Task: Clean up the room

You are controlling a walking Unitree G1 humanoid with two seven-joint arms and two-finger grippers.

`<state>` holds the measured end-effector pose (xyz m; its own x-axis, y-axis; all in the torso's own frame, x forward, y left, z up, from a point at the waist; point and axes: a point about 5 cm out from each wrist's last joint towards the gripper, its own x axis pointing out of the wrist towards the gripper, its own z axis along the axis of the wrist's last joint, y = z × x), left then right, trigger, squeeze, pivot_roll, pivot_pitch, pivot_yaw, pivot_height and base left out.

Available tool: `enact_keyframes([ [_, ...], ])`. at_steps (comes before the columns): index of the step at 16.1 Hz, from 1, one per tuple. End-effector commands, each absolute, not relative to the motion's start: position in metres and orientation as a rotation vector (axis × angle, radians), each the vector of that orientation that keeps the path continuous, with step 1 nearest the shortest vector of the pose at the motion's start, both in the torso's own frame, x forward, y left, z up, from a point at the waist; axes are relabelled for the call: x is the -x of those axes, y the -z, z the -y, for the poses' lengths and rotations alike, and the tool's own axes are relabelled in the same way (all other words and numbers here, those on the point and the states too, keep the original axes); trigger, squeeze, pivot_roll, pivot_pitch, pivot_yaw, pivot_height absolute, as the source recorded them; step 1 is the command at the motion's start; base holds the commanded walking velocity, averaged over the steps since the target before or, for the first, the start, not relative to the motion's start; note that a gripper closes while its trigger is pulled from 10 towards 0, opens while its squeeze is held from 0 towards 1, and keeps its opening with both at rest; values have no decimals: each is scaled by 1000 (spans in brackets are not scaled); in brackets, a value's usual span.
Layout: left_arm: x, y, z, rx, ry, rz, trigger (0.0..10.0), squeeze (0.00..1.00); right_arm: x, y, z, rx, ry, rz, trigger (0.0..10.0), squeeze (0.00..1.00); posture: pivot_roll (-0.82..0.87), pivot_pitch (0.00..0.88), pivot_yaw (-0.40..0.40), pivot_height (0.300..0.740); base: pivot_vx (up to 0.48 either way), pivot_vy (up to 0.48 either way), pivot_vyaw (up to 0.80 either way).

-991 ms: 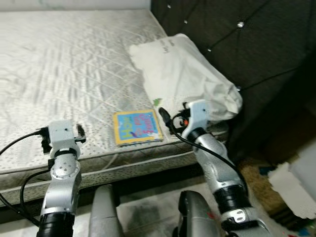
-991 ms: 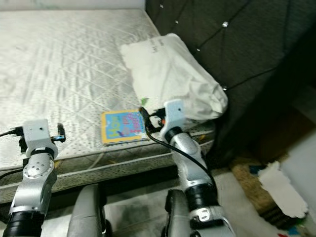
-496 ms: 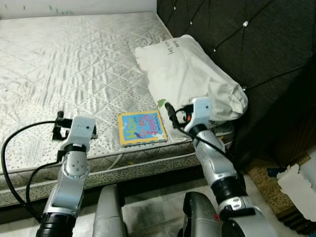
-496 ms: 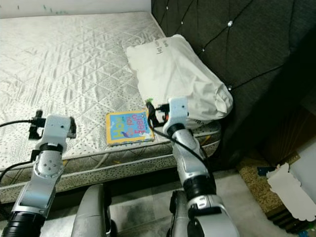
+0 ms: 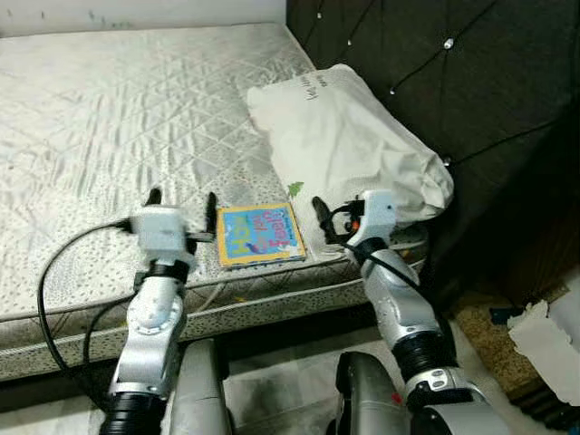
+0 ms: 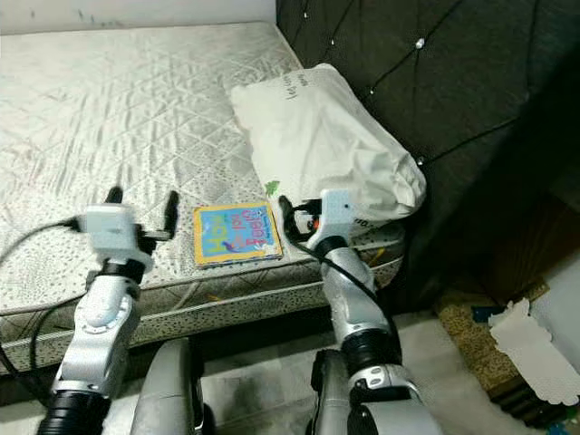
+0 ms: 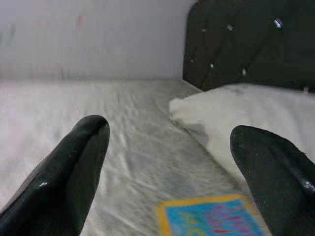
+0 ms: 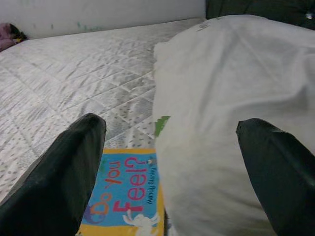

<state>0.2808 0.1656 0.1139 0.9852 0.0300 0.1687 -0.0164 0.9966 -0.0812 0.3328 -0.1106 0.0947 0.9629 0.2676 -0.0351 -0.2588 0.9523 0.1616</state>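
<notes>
My left gripper (image 5: pixel 181 199) has swung in beside the book (image 5: pixel 260 234) near the mattress (image 5: pixel 109 118) edge, fingers spread; right gripper (image 8: pixel 172 162) also open by the pillow (image 5: pixel 349 145). I judge pickup is next.

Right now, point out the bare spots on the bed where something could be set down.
The mattress lies bare from the wall to the pillow, and beyond the left tool. It's crowded near the edge, where the book sits between both tools, the right tool beside the pillow.

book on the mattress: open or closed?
Closed. The book lies flat on the mattress near its front edge, front cover up, beside the pillow. No pages are showing.
</notes>
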Motion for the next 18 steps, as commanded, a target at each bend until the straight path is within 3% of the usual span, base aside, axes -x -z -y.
enact_keyframes([
  [1, -281, -103, -179, 188, -70, 115, 10000, 0, -333, -96, 114, -171, -263, -57, 10000, 0, -18, 0, -45, 593, 0, 0, 0],
  [6, -281, -93, -185, 69, -140, 111, 10000, 0, -332, -93, 120, -141, -234, -45, 10000, 0, -31, 0, -37, 593, 0, 0, 0],
  [8, -281, -89, -185, 103, -131, 92, 10000, 0, -335, -102, 124, -152, -201, -3, 10000, 0, -32, 0, -35, 593, 0, 0, 0],
  [18, -286, -95, -173, 185, -36, 105, 10000, 0, -342, -116, 113, -177, -227, 40, 10000, 0, -42, 0, -26, 705, 0, 0, 0],
])
